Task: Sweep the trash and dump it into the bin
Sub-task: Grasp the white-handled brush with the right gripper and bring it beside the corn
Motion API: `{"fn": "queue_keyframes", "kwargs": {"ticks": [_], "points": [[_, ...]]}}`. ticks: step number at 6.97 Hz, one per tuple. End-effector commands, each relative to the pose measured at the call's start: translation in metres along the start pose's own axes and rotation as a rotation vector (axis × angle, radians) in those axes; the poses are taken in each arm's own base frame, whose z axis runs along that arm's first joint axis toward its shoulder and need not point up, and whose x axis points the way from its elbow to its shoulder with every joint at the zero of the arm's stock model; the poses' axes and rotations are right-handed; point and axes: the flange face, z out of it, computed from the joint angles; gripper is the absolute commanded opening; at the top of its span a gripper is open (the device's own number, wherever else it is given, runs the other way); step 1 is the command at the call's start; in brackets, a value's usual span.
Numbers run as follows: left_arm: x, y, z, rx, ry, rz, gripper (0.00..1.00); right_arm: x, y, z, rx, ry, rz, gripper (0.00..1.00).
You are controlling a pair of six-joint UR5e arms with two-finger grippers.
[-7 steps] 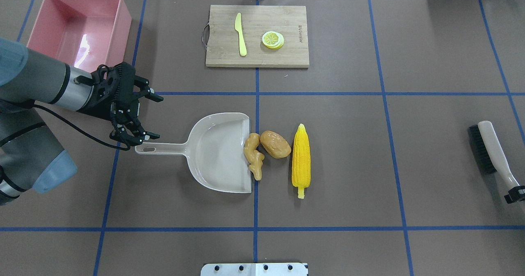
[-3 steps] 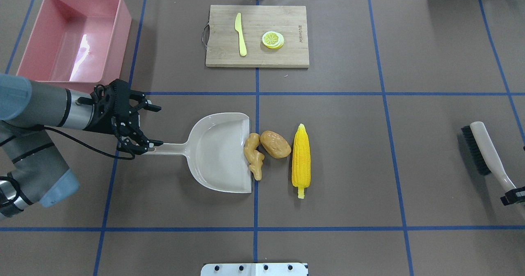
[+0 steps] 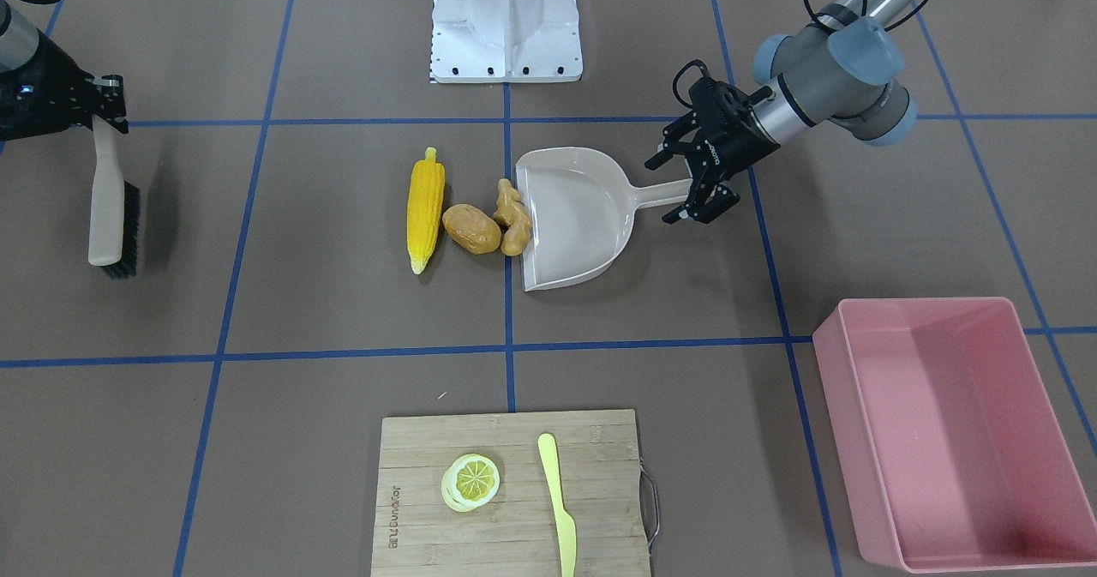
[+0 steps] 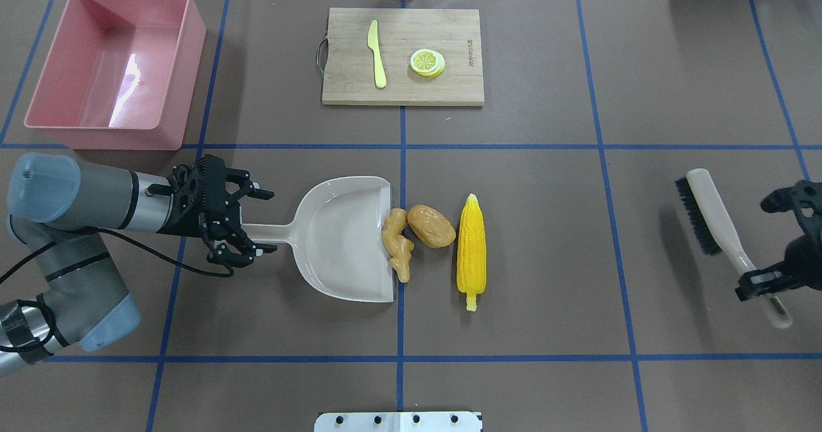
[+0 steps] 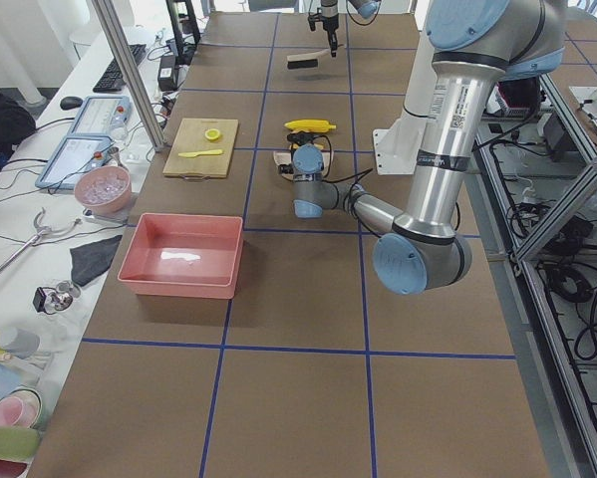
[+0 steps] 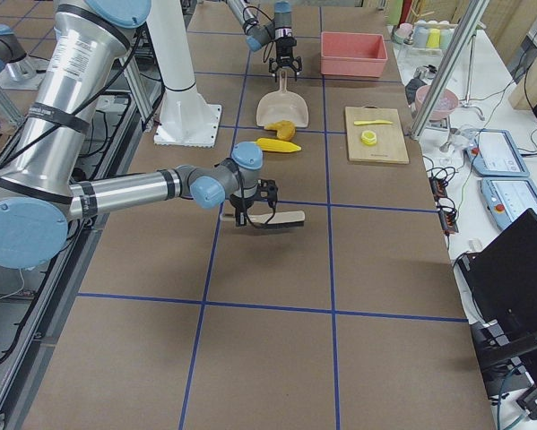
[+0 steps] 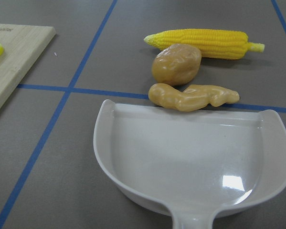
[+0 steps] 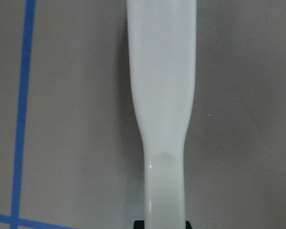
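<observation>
The corn cob (image 4: pixel 471 252), potato (image 4: pixel 431 225) and ginger root (image 4: pixel 397 244) lie side by side on the table. The ginger touches the lip of the beige dustpan (image 4: pixel 347 239). My left gripper (image 4: pixel 265 222) is open, its fingers on either side of the dustpan handle without closing on it; it also shows in the front-facing view (image 3: pixel 677 189). The left wrist view shows the empty pan (image 7: pixel 190 157) with the ginger (image 7: pixel 190 95) at its edge. My right gripper (image 4: pixel 761 279) is shut on the handle of a brush (image 4: pixel 706 210), far right. The pink bin (image 4: pixel 192 79) stands empty at the far left.
A wooden cutting board (image 4: pixel 402 85) at the back middle carries a yellow knife (image 4: pixel 377 53) and a lemon slice (image 4: pixel 427 61). The brush is well to the right of the corn, with bare table between them. The robot base plate (image 4: pixel 398 421) is at the near edge.
My left gripper has come down, from above the handle's end to straddling the dustpan handle. My right gripper has carried the brush leftward into view. The trash has not moved.
</observation>
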Motion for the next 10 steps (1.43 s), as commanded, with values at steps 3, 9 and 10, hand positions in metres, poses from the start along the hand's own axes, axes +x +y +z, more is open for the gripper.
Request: {"fn": "queue_keyframes", "kwargs": {"ticks": [3,9,10], "points": [[0.003,0.015,0.017,-0.045,0.008,-0.028,0.98,-0.18,-0.035,0.009,-0.048,-0.03,0.088,0.0],[0.012,0.013,0.038,-0.055,0.037,-0.035,0.98,-0.323,-0.013,0.029,-0.052,0.024,0.115,0.0],[0.013,0.011,0.039,-0.052,0.04,-0.035,0.98,-0.328,-0.015,0.034,-0.056,0.025,0.113,0.0]]}}
